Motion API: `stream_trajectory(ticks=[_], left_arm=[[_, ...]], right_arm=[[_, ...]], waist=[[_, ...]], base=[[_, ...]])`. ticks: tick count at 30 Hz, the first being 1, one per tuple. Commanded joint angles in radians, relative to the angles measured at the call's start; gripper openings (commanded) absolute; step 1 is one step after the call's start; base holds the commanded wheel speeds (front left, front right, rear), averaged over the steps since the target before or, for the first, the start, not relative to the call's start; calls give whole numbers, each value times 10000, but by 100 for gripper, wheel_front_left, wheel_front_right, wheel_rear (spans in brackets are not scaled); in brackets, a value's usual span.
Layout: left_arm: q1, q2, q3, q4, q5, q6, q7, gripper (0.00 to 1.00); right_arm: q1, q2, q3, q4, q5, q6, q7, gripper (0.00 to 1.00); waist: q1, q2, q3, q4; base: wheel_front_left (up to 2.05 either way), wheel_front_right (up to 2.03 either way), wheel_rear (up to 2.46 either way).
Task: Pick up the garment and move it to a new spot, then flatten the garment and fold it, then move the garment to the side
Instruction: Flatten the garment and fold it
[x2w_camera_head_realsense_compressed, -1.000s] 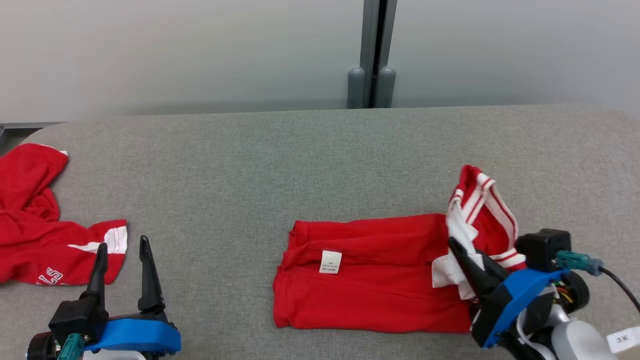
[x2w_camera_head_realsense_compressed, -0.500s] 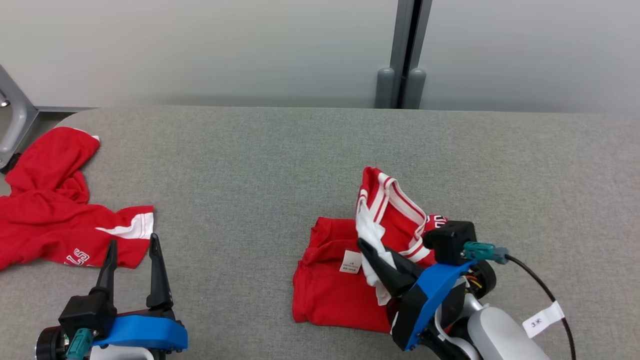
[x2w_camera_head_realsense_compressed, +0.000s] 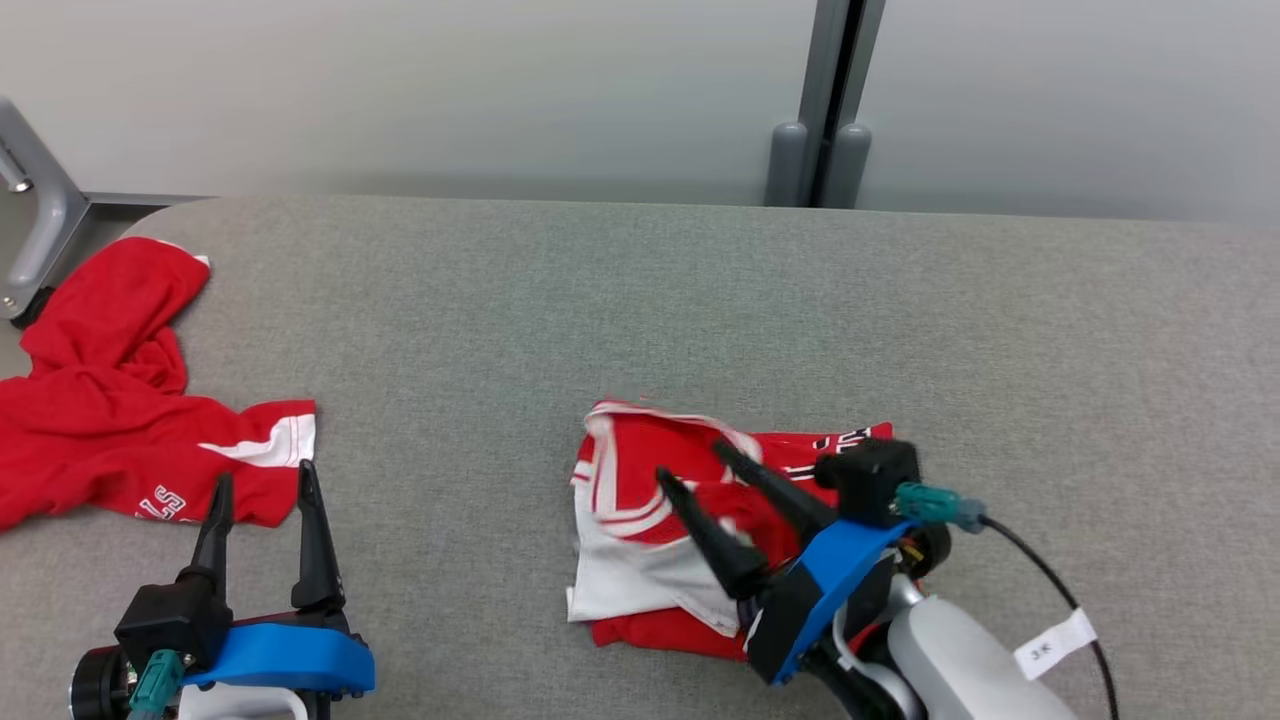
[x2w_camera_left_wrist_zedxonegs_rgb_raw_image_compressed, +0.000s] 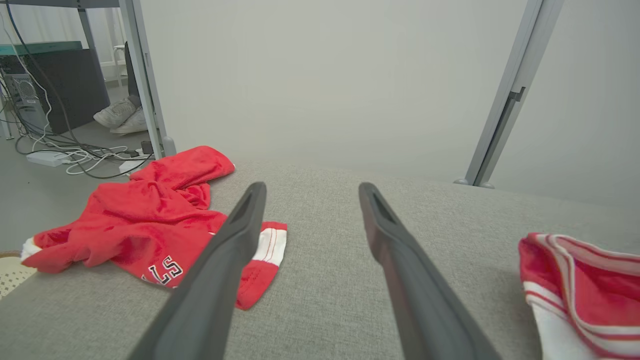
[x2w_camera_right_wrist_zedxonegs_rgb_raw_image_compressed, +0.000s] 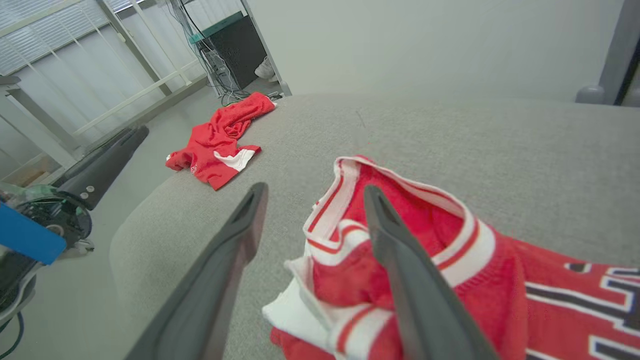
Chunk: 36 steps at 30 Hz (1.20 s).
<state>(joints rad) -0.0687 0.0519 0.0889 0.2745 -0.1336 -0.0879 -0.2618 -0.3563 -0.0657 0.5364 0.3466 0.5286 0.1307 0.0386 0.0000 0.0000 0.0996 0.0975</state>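
Folded red jersey (x2w_camera_head_realsense_compressed: 625, 480) lies at 6 o'clock on the grey padded table (x2w_camera_head_realsense_compressed: 640, 300), top flap rumpled, white lining up. Right gripper (x2w_camera_head_realsense_compressed: 689, 462) sits over it, fingers spread, holding nothing. Left gripper (x2w_camera_head_realsense_compressed: 262, 478) at 7 o'clock, likewise spread and empty. Second red garment (x2w_camera_head_realsense_compressed: 110, 430) at 9 o'clock, well apart. Risk: a fingertip catches the striped trim (x2w_camera_right_wrist_zedxonegs_rgb_raw_image_compressed: 341, 197) on withdrawal and drags the fold open

Two red garments (x2w_camera_head_realsense_compressed: 632, 478) (x2w_camera_head_realsense_compressed: 110, 420), one table (x2w_camera_head_realsense_compressed: 700, 300)

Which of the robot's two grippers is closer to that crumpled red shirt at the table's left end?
Left. The left gripper points its open fingers at the crumpled red shirt, tips right by its hem. The right gripper hovers open over the folded jersey mid-table.
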Motion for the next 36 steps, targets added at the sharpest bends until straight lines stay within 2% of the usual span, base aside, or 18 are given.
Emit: stream_trajectory(ticks=[1, 6, 12, 16, 22, 28, 36], left_arm=[[-105, -20, 58, -2, -3, 10, -45, 100], [14, -19, 49, -30, 36, -2, -45, 100], [212, -20, -54, -134, 24, 57, -45, 100], [346, -17, -121, -216, 14, 82, -45, 100], [419, -16, -93, -199, 37, 45, -45, 100], [431, -18, -45, -153, 115, 10, -45, 100], [358, -18, -102, -107, 115, 6, -45, 100]], right_arm=[[-222, -152, -144, -47, -158, 1, -313, 100], [-79, -571, -987, -342, -465, 1, -1151, 100], [676, -1006, -2645, -802, -1063, 1, -1752, 100], [1366, -1027, -3673, -1225, -1418, 1, -1817, 100], [2570, -694, -4733, -2023, -1865, 1, -1601, 100], [3307, -370, -5220, -2490, -2093, 1, -1365, 100], [2964, -237, -4842, -2520, -2211, 1, -1141, 100]], waist=[[0, 0, -68, -107], [0, 0, -257, -398], [0, 0, -434, -732], [0, 0, -510, -927], [0, 0, -607, -1044], [0, 0, -668, -1050], [0, 0, -648, -934]], base=[[0, 0, 0], [0, 0, 0], [0, 0, 0], [0, 0, 0], [0, 0, 0], [0, 0, 0], [0, 0, 0]])
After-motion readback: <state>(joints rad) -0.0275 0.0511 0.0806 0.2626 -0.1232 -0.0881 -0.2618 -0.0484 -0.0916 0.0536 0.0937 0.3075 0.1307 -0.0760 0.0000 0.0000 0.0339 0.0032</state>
